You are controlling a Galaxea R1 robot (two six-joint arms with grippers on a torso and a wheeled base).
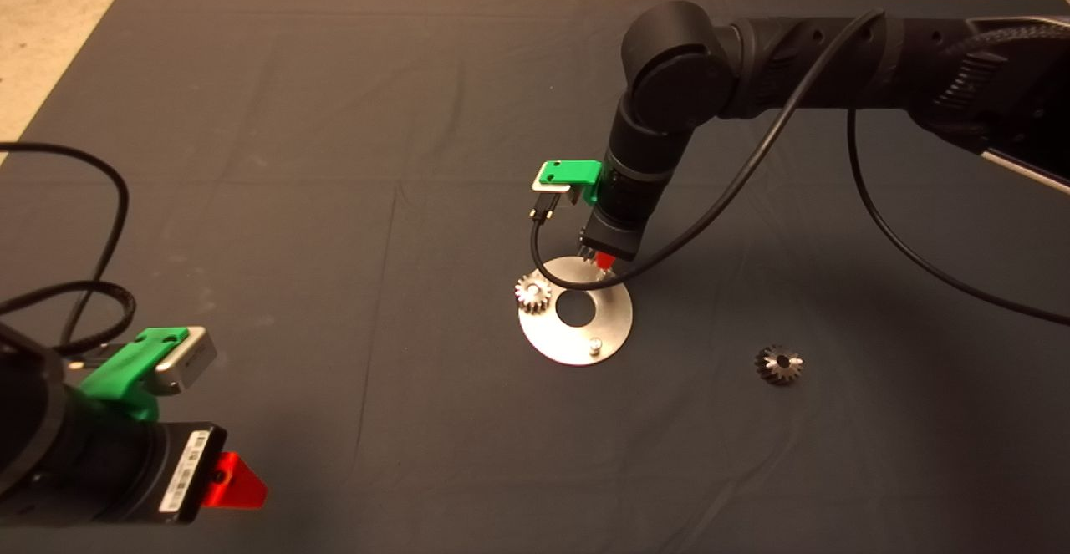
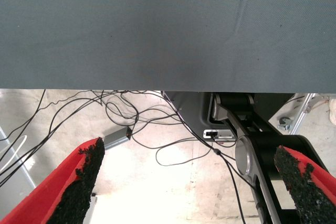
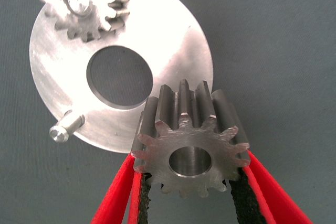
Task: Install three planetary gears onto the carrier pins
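Note:
The shiny round carrier disc (image 1: 614, 320) lies mid-mat. One planetary gear (image 1: 532, 292) sits on the pin at its left edge, and another pin (image 1: 594, 345) stands bare at the near edge. My right gripper (image 1: 603, 263) hangs over the disc's far right part, shut on a second gear (image 3: 191, 150). In the right wrist view this gear is held by its teeth just above the disc's rim (image 3: 173, 45), with the seated gear (image 3: 84, 6) and the bare pin (image 3: 65, 128) beyond it. A third gear (image 1: 780, 364) lies loose on the mat to the right.
My left gripper (image 1: 234, 480) is parked at the lower left edge of the mat, open (image 2: 189, 177) with nothing between its fingers; its wrist view shows the mat edge and the floor with cables. A black cable (image 1: 100, 228) loops at the left.

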